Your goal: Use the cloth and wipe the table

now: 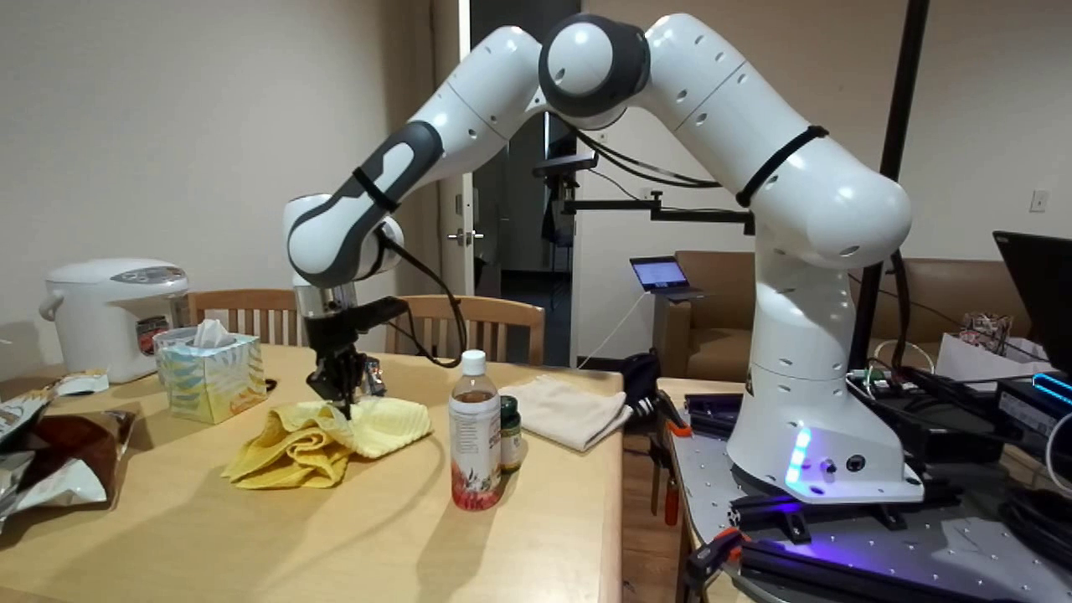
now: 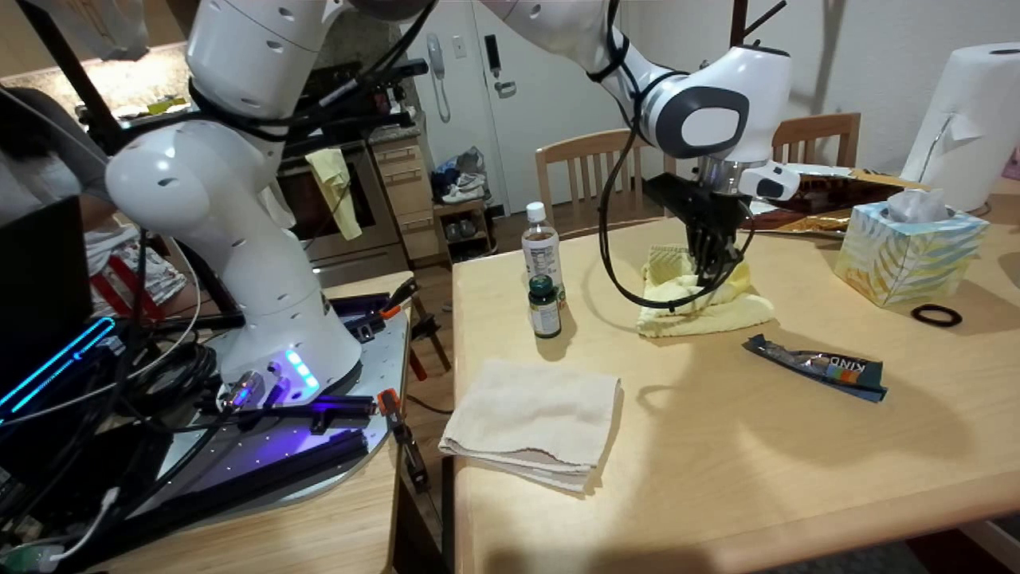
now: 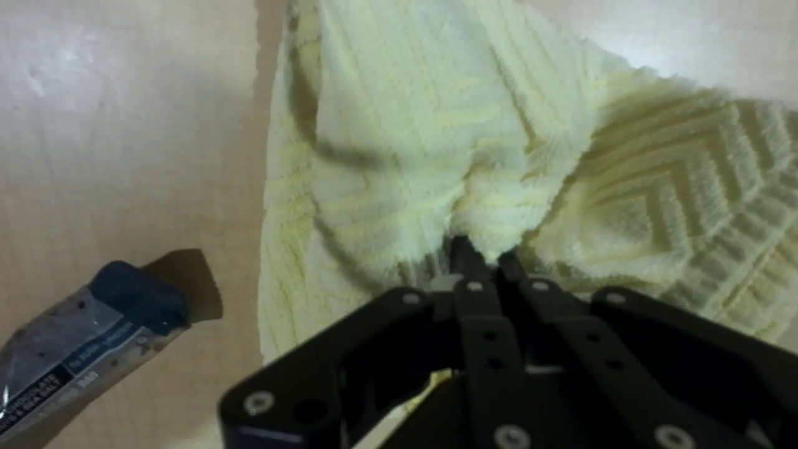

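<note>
In the lower middle of the wrist view, the gripper [image 3: 487, 251] stands narrow, half buried but probably pinching a fold of the yellow cloth [image 3: 405, 137] bunched on the table [image 3: 137, 162] at upper centre, so grasping looks done, with wiping seemingly left to do.

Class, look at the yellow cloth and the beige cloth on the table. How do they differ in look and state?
The yellow cloth has a ridged pattern; the beige cloth looks plain. The yellow cloth lies bunched and rumpled; the beige cloth lies folded nearly flat. The gripper pinches a fold of the yellow cloth; the beige cloth lies untouched. Both rest on the same table.
</note>
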